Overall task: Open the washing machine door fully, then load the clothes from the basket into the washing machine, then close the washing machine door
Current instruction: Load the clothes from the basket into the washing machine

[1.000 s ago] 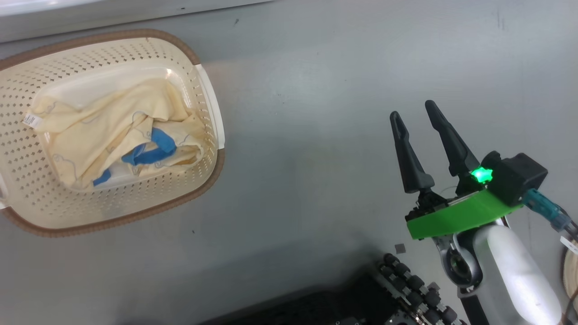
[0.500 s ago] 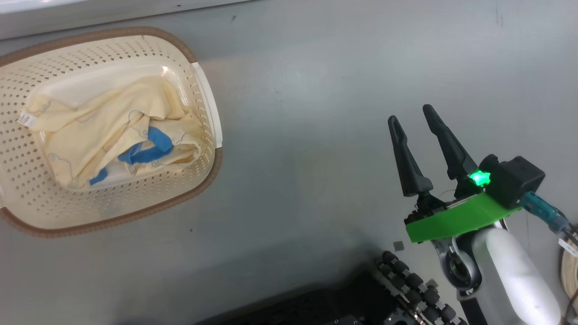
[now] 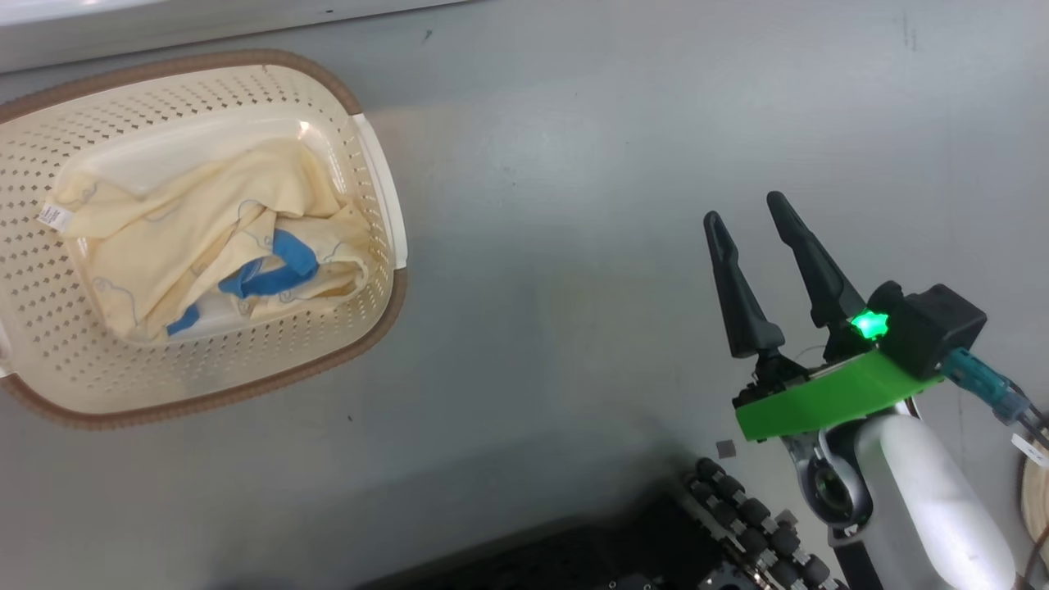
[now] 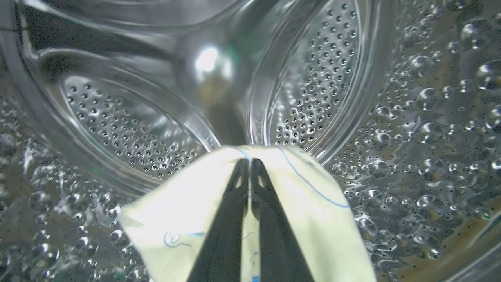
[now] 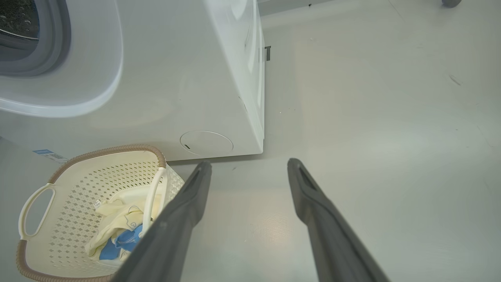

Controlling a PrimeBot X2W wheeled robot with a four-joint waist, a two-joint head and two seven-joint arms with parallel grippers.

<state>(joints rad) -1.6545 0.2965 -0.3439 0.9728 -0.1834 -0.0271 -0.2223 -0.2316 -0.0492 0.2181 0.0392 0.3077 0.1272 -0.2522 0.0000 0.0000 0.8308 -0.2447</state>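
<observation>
We see a grey floor [image 3: 574,205] across the head view, with the white washing machine [image 5: 176,78] standing on it. In the right wrist view the grey gasket [image 5: 58,39] of its opening shows at upper left. The left wrist view looks into the perforated steel drum [image 4: 117,129], with its shiny walls all around the camera. The basket [image 3: 33,270] sits on the floor just in front of the washing machine, low on its front, cream with a brown rim and a white handle [image 3: 381,192] on the side facing the right gripper. The clothes [image 3: 188,238] lie crumpled in the basket bottom: pale yellow cloth with faint outlines and a bright blue piece [image 3: 274,274] tucked in the folds. The right gripper [image 3: 744,207] hangs over bare floor, well apart from the basket, its two dark fingers spread wide and nothing between them. The right wrist view shows the same gap [image 5: 249,163] with only floor behind it. The left gripper [image 4: 250,161] is inside the drum, fingers pressed together and clamped on a pale yellow garment [image 4: 188,203], which drapes to both sides of the fingers and carries thin blue lines. Smaller bits: the green mount [image 3: 828,393] behind the right gripper, a lit green light [image 3: 870,324] on it, a round cover [image 5: 206,141] low on the washing machine, a blue label [image 5: 49,154] near its base, and a white tag [image 3: 54,216] on the clothes.
</observation>
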